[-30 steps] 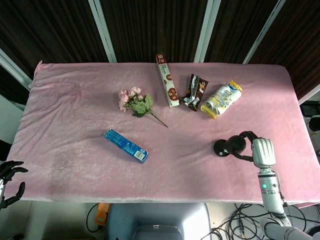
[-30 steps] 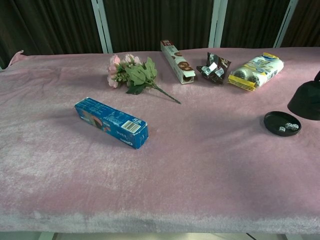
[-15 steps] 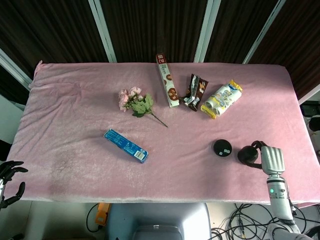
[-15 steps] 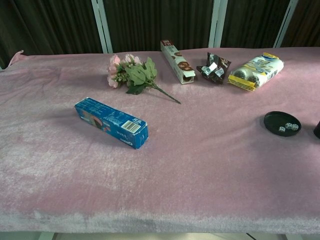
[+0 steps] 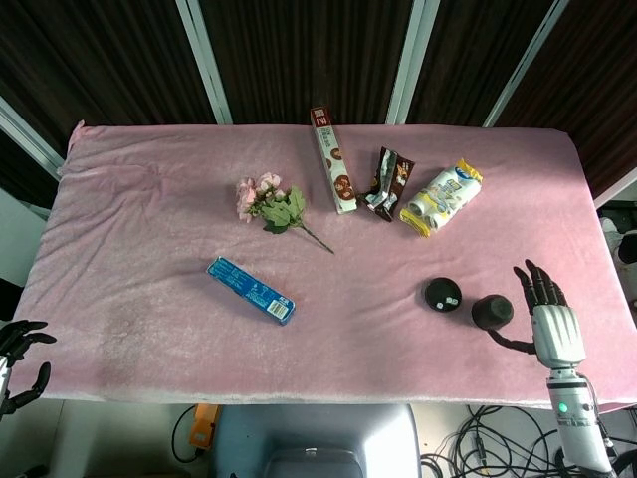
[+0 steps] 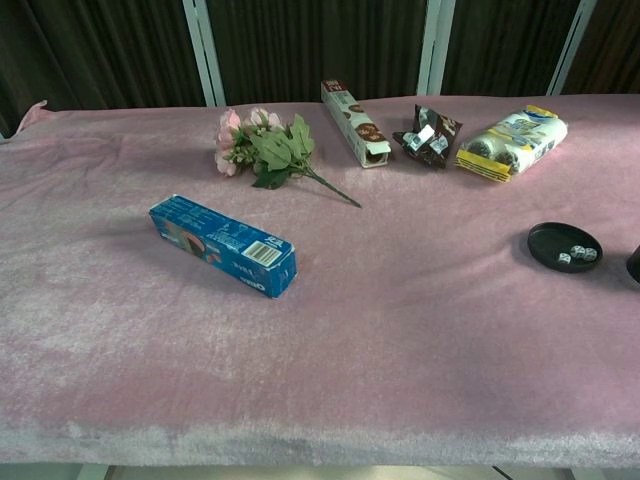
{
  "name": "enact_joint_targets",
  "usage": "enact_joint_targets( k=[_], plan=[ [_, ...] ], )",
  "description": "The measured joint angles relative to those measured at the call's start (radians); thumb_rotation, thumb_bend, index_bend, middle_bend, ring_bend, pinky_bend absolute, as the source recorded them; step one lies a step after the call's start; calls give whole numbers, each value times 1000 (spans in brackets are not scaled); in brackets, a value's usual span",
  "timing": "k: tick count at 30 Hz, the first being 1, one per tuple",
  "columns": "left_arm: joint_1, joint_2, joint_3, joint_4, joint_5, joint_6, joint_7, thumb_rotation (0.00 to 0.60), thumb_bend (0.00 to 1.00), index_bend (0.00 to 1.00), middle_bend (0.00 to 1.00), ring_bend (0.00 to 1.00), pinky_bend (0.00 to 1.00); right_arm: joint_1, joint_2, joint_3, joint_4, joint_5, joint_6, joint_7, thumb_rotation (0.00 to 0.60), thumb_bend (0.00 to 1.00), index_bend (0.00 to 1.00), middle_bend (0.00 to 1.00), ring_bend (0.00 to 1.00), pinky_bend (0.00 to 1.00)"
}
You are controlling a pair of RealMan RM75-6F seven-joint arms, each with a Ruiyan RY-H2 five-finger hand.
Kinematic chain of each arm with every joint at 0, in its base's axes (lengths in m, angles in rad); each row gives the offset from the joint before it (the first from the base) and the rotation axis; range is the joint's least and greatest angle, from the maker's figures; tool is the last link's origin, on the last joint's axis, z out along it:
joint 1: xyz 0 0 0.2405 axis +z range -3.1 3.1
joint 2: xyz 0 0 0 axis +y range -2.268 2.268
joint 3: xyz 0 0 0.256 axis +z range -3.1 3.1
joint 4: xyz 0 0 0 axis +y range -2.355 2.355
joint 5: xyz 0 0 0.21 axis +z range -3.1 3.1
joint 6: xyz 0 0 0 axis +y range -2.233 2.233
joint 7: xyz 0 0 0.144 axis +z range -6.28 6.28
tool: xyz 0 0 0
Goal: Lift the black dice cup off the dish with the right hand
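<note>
The black dice cup [image 5: 492, 312] stands on the pink cloth just right of the black dish [image 5: 442, 294]; only its edge [image 6: 635, 263] shows in the chest view. The dish [image 6: 560, 246] is uncovered and holds small white dice [image 6: 577, 254]. My right hand [image 5: 550, 319] is open beside the cup on its right, fingers spread, holding nothing; the thumb reaches toward the cup's base. My left hand [image 5: 18, 358] hangs off the table's near left corner with its fingers curled around nothing.
A blue box [image 5: 251, 290] lies left of centre, pink flowers [image 5: 267, 204] behind it. At the back are a long biscuit box [image 5: 332, 159], a dark snack packet [image 5: 388, 183] and a white-yellow packet [image 5: 443, 196]. The table's front edge runs close to my right hand.
My right hand carried the cup from over the dish to the right, set it on the cloth, and has opened and let go. The dice now show in the dish.
</note>
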Motion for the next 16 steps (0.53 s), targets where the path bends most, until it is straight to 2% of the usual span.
enact_joint_targets(
  k=[4, 7, 11, 16],
  plan=[
    [0, -1, 0, -3, 1, 2, 7, 600, 469, 390, 242, 159, 467, -63, 34, -1, -61, -32, 130, 70, 600, 224, 29, 26, 8, 228],
    [1, -2, 1, -5, 5, 4, 16, 600, 469, 390, 242, 159, 467, -119, 62, -9, -113, -33, 180, 66, 600, 223, 28, 26, 1, 191],
    [2, -5, 1, -8, 9, 9, 26, 600, 467, 390, 242, 159, 467, -172, 93, -35, -164, -28, 199, 33, 600, 224, 16, 28, 0, 195],
    [2, -6, 0, -10, 7, 9, 32, 600, 467, 390, 242, 159, 466, -188, 117, -45, -196, -16, 179, 25, 600, 224, 14, 28, 0, 196]
  ],
)
